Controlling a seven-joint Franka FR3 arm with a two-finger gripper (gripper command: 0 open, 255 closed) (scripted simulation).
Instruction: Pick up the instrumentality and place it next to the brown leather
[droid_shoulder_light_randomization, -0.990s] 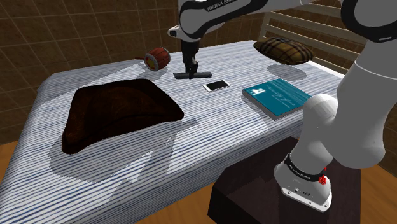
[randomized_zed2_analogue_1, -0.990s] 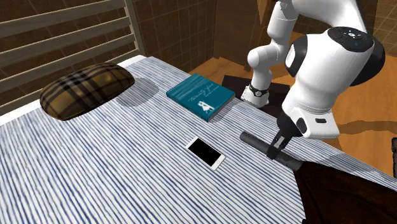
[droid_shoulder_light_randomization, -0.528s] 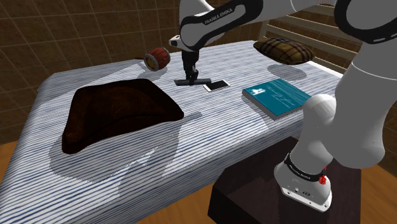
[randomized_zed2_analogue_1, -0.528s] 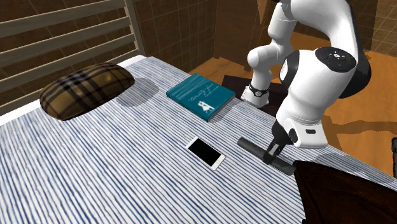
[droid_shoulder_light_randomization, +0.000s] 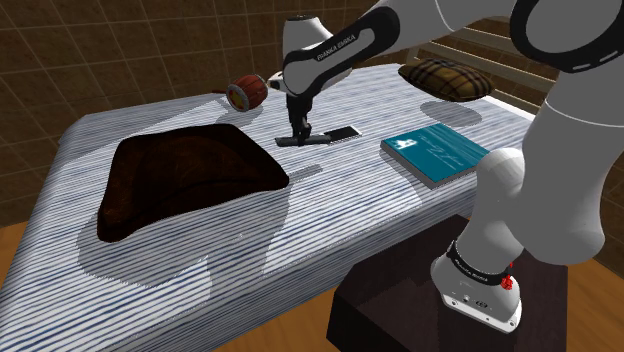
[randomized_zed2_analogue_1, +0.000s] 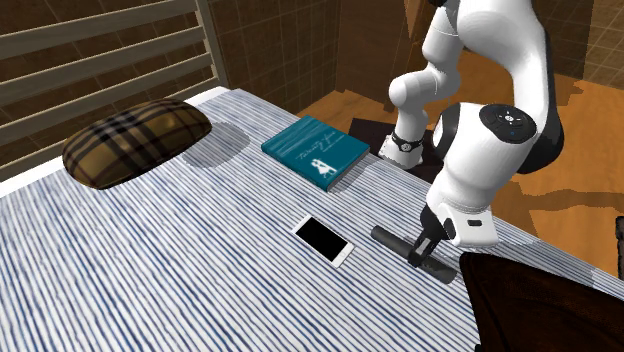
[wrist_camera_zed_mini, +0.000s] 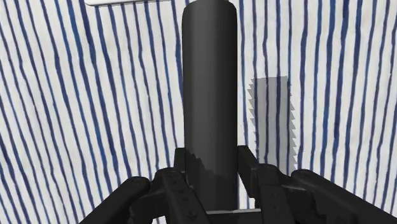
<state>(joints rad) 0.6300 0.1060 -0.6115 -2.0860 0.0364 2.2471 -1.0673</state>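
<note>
Claw (droid_shoulder_light_randomization: 301, 132): clenched on the bar (wrist_camera_zed_mini: 210, 95); pointing down
Bar: dark, level, just above the striped bed (droid_shoulder_light_randomization: 300, 240); beside the phone (droid_shoulder_light_randomization: 340, 133); near the leather (droid_shoulder_light_randomization: 185, 175)
Change: lowered; drawn from the drum (droid_shoulder_light_randomization: 247, 92) toward the leather
Meaning: carry likely almost over; set-down and release left

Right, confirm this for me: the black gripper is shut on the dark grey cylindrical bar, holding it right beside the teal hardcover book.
One detail is wrong. The gripper is shut on the dark grey cylindrical bar, but right beside the white smartphone with a black screen, not the teal hardcover book, which lies further off. The second exterior view shows it.
</note>
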